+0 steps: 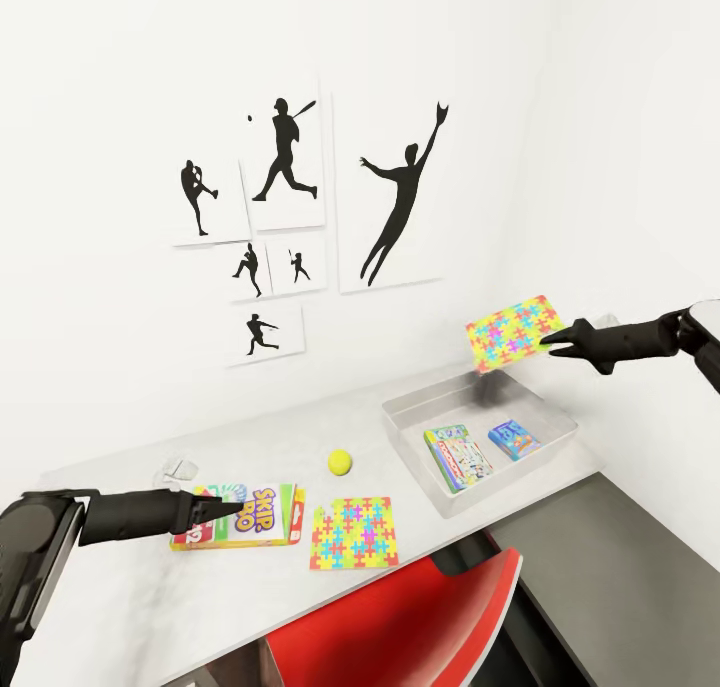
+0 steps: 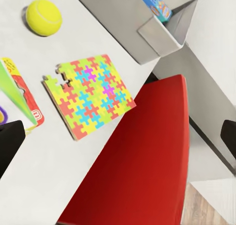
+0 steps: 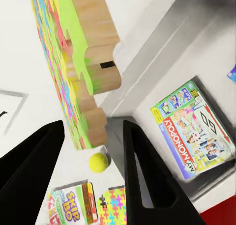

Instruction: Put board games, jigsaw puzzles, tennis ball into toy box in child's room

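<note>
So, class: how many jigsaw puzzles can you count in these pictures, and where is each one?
2. One jigsaw puzzle is held in the right claw above the toy box. The other puzzle lies flat on the table beside the SKIP-BO box. None seems hidden.

We read "SKIP-BO" on the white, red and yellow game box (image 1: pixel 240 517) lying on the table (image 1: pixel 120 607). We read "MY MONOPOLY" on the green game box (image 3: pixel 194 129) in the grey bin (image 1: pixel 560 422).

Above toy box (image 1: pixel 400 429): open; held jigsaw puzzle (image 1: pixel 512 332) hangs over its far edge.
Bin floor: green board game (image 1: pixel 458 456), blue board game (image 1: pixel 514 438); bare elsewhere.
Front: red chair (image 1: pixel 420 622).
</note>
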`<state>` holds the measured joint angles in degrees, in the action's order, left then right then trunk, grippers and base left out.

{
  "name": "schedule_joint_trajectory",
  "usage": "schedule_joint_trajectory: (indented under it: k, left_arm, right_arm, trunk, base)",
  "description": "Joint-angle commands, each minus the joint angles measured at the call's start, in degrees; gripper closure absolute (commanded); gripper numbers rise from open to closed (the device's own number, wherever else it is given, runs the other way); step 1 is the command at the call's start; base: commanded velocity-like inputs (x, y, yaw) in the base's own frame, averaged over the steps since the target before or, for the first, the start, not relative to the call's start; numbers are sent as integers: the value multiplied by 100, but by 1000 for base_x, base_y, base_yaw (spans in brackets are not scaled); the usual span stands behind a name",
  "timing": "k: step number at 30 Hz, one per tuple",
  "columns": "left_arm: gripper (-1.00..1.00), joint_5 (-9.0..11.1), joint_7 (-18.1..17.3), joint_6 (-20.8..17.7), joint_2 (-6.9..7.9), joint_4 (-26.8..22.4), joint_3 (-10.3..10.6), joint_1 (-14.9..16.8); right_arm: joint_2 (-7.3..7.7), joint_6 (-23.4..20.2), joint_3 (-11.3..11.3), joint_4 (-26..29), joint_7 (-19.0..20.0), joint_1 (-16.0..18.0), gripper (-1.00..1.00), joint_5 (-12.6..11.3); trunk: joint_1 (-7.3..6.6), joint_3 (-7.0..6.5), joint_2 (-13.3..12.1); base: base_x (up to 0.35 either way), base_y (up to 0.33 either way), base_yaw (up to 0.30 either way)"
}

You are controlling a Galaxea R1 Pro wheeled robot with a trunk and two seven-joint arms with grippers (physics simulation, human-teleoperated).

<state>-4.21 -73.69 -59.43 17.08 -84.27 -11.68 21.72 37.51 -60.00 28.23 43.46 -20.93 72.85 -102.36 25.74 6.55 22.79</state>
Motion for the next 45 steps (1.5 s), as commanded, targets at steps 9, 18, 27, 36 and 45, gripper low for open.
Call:
schedule_joint_trajectory:
  k: [9, 18, 27, 36, 45]
  left_arm:
    - [-100, -3, -49, -57, -37, 155, -1, 7]
    - [-100, 7, -49, -57, -38, 165, -2, 7]
    - [-100, 8, -49, -57, -38, 165, -1, 7]
    - [-100, 8, -49, -57, -33, 164, -9, 7]
    - [-100, 8, -49, -57, -31, 165, -9, 7]
  right_arm:
    - [300, 0, -61, 18, -43, -5, 100, -495]
    - [325, 0, -37, 22, -43, -8, 100, -520]
    - [320, 0, -23, 22, -43, -8, 100, -521]
    - [319, 0, -20, 22, -43, -11, 100, -521]
    - [250, 0, 62, 22, -46, -15, 100, -515]
  trunk:
    - [4, 14, 13]
    - [4, 14, 13]
    - [4, 14, 13]
    - [4, 14, 13]
    - [4, 14, 13]
  base:
    - [0, 0, 0]
    - [0, 0, 0]
    - [0, 0, 0]
    - [0, 0, 0]
    - [0, 0, 0]
